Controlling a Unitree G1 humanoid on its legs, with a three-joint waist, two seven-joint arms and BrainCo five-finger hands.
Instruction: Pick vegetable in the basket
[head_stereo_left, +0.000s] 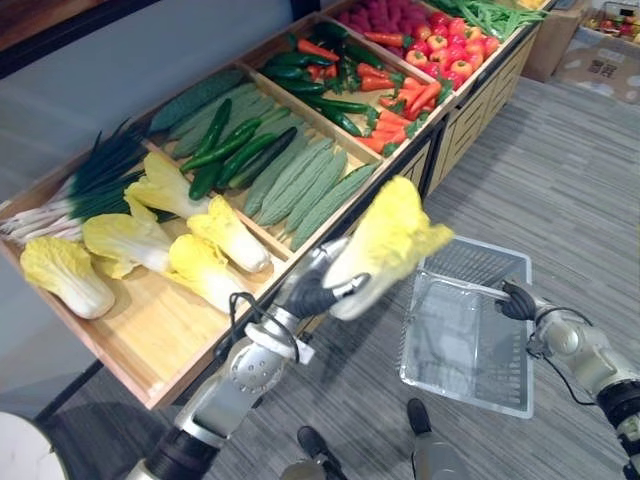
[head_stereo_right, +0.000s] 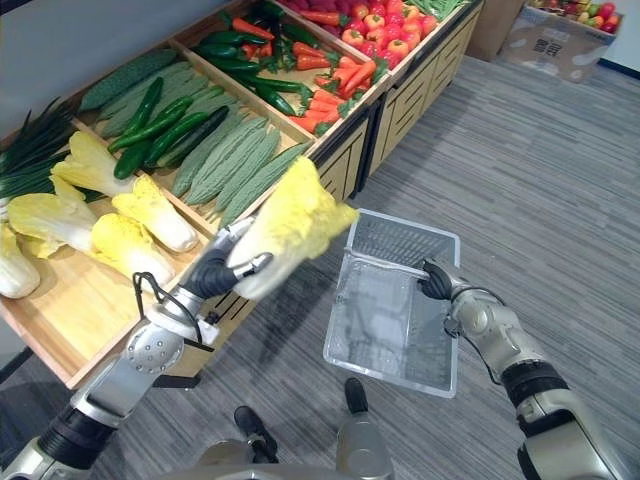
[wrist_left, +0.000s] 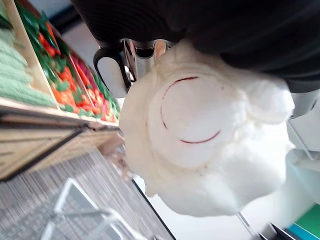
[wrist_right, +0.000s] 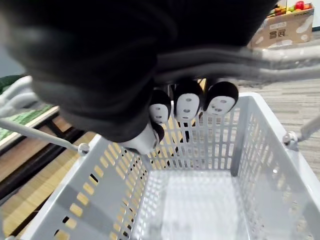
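1. Cabbage (head_stereo_left: 392, 238): off the worktop (head_stereo_left: 150, 345) and in the air. The left robot hand (head_stereo_left: 318, 288) has its fingers curled round the pale stem end, with the yellow leaves pointing toward the basket (head_stereo_left: 478, 246).
2. Right robot hand (head_stereo_left: 517, 300): closed round the basket's handle (wrist_right: 225, 61), carrying the basket above the floor (head_stereo_left: 570, 170), just beside the worktop front.
3. Step in hand, as I read it: the transfer. The pick is done and the drop isn't. The leaf tip is at the basket corner nearest the worktop, and the bulk of the head is not over the opening.
4. Next move calls for:
   - Left arm carries further across until the whole head is above the opening.
   - Lower it in, then open the fingers.
   - The head looks long against the basket, so laying it lengthwise is probably safest.
   - The basket hangs from its handle, so the right side needs to hold steady.
5. View differences:
   - Eye views give the layout: cabbage against basket, plus more cabbages (head_stereo_left: 225, 235), cucumbers (head_stereo_left: 235, 150) and carrots (head_stereo_left: 400, 100) in the worktop compartments.
   - Left wrist view shows the cut base of the cabbage tight against the palm, with a fingertip (wrist_left: 112, 75) alongside. The eye views only show this contact side-on.
   - Right wrist view shows fingertips (wrist_right: 187, 105) wrapped under the handle, and the basket interior with nothing in it.
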